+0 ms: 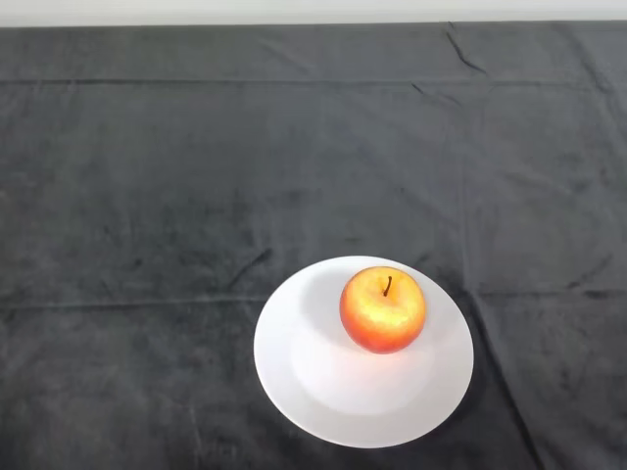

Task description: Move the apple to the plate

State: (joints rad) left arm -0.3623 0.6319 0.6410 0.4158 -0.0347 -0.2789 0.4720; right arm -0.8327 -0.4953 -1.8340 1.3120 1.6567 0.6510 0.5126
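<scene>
Red-yellow apple (383,309) sits upright (stem up) on the white plate (323,392).

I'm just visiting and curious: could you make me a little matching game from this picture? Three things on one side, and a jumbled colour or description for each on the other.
Things:
1. apple
2. plate
3. cloth

Descriptions:
A. dark grey, creased, covering the table
B. red and yellow, stem pointing up
C. plain white and round

Pairs: 1-B, 2-C, 3-A.

The apple sits on the plate, toward its far right part, and the plate lies on the cloth near the front edge of the view.
</scene>
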